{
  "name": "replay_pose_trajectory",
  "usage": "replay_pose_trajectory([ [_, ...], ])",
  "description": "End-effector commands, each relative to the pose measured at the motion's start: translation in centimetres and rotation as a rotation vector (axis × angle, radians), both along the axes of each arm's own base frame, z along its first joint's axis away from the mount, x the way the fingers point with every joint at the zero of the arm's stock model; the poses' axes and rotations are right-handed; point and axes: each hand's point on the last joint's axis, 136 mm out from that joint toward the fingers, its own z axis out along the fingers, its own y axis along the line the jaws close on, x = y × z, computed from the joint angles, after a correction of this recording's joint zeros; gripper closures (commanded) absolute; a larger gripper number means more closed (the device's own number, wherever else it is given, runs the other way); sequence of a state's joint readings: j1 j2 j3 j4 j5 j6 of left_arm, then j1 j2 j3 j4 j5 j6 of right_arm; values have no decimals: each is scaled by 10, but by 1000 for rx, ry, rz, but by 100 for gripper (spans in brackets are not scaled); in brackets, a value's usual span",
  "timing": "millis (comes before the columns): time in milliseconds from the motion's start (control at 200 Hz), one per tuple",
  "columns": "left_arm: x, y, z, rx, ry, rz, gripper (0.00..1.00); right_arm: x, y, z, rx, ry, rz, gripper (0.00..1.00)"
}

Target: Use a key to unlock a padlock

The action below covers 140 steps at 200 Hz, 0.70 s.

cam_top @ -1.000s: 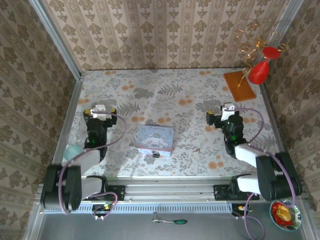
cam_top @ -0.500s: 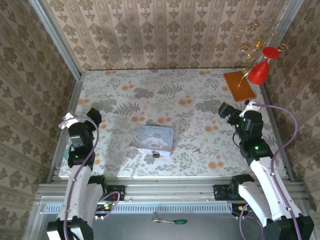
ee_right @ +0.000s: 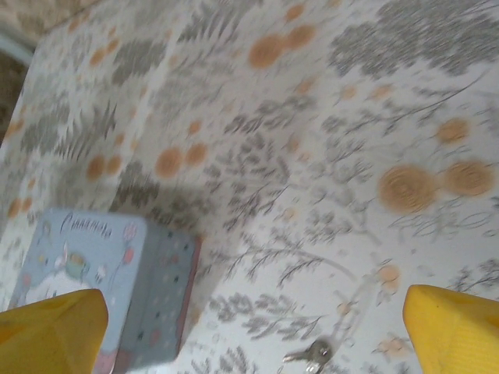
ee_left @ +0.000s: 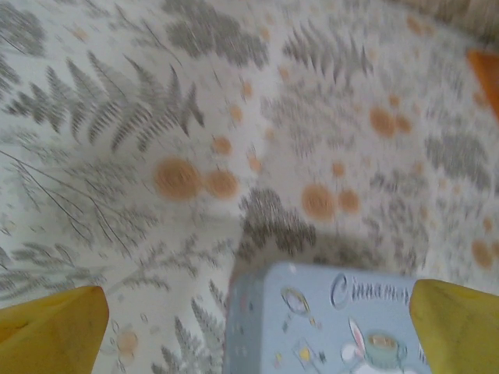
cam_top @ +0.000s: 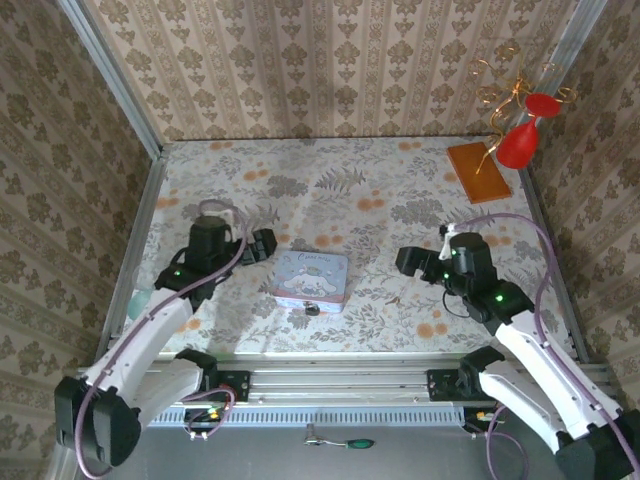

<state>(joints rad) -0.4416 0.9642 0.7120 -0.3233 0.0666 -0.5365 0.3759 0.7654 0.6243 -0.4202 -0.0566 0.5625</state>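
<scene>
- Top external: the padlock (cam_top: 312,309) is seen hanging on the clasp at the near side of the tin (cam_top: 312,278).
- The key (cam_top: 397,298) is seen lying flat between the tin and the right end effector (cam_top: 410,262), apart from both.
- The left end effector (cam_top: 260,245) is held just left of the tin, jaws spread wide, nothing gripped.
- The right end effector is likewise spread and empty.

pale blue tin (cam_top: 311,278), orange board (cam_top: 478,171)
</scene>
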Motion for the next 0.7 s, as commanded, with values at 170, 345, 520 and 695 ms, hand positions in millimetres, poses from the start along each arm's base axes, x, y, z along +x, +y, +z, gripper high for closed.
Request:
replay_pose_trajectory([
  [170,-76,-23,-32,318,218,-229,0,-5,17,-17,-81,59,19,1],
  [345,-110,-46,-41,317,264,-372,0,-1,25,-20,-80,67,29,1],
  [520,-127,-56,-60,365,303,-440,0,-2,36,-18,-103,62,81,0],
  [695,-126,-54,-76,421,309,-431,0,-5,38,-24,-146,81,91,0],
])
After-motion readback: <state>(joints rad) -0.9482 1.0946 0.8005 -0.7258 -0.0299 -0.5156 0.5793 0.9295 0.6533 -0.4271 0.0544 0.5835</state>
